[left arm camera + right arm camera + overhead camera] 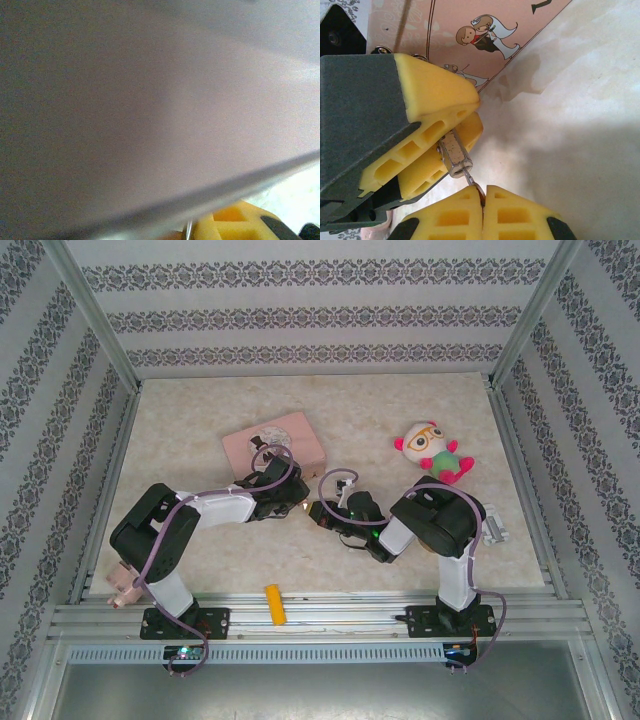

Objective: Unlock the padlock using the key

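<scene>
in the right wrist view, clamps the padlock [454,149] between the two yellow pads [437,97] of the left gripper [477,116], clenched hard on its small body, with the pale marbled table [580,130] behind. holds it tilted, lower end pointing down toward the right gripper [482,194]. pinches the key [479,190] there, right fingers pressed tight together on its head, with just the thin blade showing above them. runs that blade straight up to the lock's lower end, touching it; cannot tell how deep inside. cannot make out the shackle among the left pads. places all this just beside the pink tin [470,30], printed with a cartoon bride and groom, right behind the left fingers.

from above, finds both arms reaching to the middle of the table, grippers tip to tip, just in front of the pink tin. shows a plush toy [435,452] with glasses well apart to the far right, a yellow oblong block [274,604] at the near edge between the two bases, and a small pink thing [122,585] by the left base.

through the left wrist camera, gives a blurred pinkish-grey surface [150,115] very close up, and a yellow pad [225,224] at the bottom edge; too blurred to tell more.
</scene>
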Controlling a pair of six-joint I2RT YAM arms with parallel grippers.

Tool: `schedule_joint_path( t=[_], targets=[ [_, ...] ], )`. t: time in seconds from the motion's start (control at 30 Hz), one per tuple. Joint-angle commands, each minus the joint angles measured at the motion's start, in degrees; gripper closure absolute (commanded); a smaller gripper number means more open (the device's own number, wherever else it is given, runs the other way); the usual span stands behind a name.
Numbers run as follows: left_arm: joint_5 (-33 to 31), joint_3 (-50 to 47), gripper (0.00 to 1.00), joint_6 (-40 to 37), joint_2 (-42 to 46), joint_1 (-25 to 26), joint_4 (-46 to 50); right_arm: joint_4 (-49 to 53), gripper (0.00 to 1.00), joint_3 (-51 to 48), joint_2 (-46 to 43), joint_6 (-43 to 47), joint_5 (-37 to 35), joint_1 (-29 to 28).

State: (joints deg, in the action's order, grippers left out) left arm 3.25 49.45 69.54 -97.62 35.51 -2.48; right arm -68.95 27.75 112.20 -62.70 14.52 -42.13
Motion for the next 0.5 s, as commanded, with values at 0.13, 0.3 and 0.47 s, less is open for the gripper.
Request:
schedule_joint_path(
  t=[0.13, 0.3, 0.47],
  targets=[
    [4.22, 0.31, 0.79, 1.46, 2.01, 0.28, -1.41, 0.15, 1.00, 2.12, 0.12, -0.33, -5.02, 2.29],
    [4.23, -0.01, 0.79, 1.48, 2.22, 0.28, -1.53, 0.04, 1.00, 2.33, -0.05, -1.21, -4.95, 2.48],
    [4.05, -0.47, 0.79, 1.61, 2.44, 0.21, -1.83, -0.40, 1.00, 2.02, 0.29, -2.25, -5.08, 2.83]
  ],
)
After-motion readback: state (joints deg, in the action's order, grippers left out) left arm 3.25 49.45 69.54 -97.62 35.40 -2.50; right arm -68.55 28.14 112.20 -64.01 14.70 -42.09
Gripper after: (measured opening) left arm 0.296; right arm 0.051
